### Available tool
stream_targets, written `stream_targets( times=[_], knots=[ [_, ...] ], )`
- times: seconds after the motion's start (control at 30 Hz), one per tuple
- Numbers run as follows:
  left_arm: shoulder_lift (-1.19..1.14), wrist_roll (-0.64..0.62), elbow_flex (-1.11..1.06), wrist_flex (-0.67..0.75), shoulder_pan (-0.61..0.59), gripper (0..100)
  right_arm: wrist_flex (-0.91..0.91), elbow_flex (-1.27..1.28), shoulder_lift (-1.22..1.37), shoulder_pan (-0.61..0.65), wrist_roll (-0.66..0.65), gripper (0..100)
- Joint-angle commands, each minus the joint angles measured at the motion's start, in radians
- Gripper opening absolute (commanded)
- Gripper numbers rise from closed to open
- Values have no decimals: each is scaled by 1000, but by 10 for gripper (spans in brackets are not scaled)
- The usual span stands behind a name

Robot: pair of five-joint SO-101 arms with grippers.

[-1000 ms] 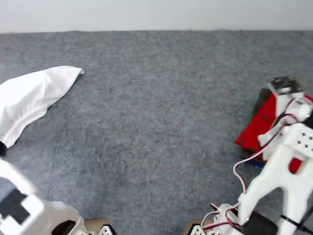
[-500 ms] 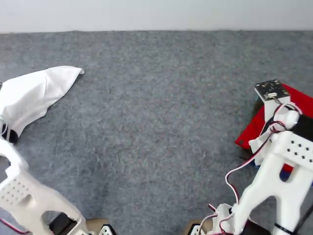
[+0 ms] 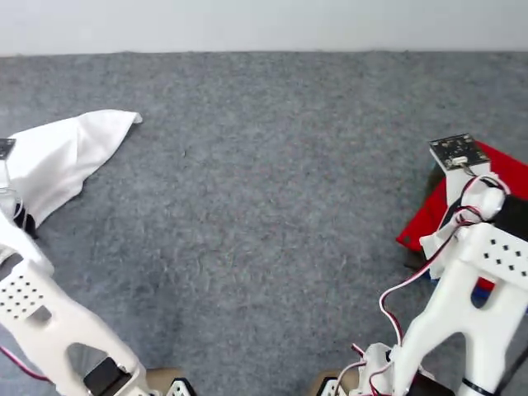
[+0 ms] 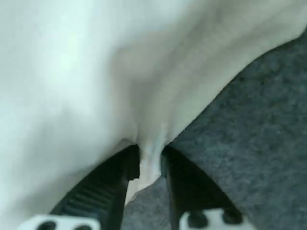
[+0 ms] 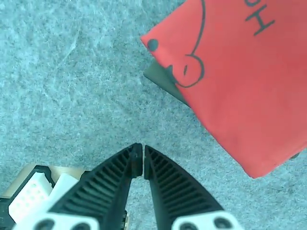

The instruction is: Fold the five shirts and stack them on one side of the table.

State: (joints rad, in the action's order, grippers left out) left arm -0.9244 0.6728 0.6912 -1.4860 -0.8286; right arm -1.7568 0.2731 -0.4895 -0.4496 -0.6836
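At the left edge of the grey carpeted table (image 3: 272,181), my left hand (image 4: 149,160) pinches the rumpled white cloth shirt (image 4: 96,72), probably to drag it flat. My right hand (image 5: 143,160) hangs closed, empty, beside the folded red shirt (image 5: 240,81).

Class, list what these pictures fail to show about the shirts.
High view: the white shirt runs off the frame edge and under the left arm, so its shape is hidden.
High view: the right arm covers much of the red shirt.
Right wrist view: a dark edge shows under the red shirt; how many layers lie below is hidden.
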Motion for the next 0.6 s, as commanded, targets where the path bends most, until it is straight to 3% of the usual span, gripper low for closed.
stream_targets(
  times=[0.0,0.13,0.27,0.57],
  knots=[
    [-25,3,116,-94,15,14,-39,-3,-31,4,11,14],
    [-25,18,286,-269,71,14,-39,-3,-31,4,11,14],
    [25,-43,371,-270,101,13,-39,-3,-31,7,11,14],
    [344,-104,76,-270,334,13,-39,-3,-31,5,11,14]
  ],
)
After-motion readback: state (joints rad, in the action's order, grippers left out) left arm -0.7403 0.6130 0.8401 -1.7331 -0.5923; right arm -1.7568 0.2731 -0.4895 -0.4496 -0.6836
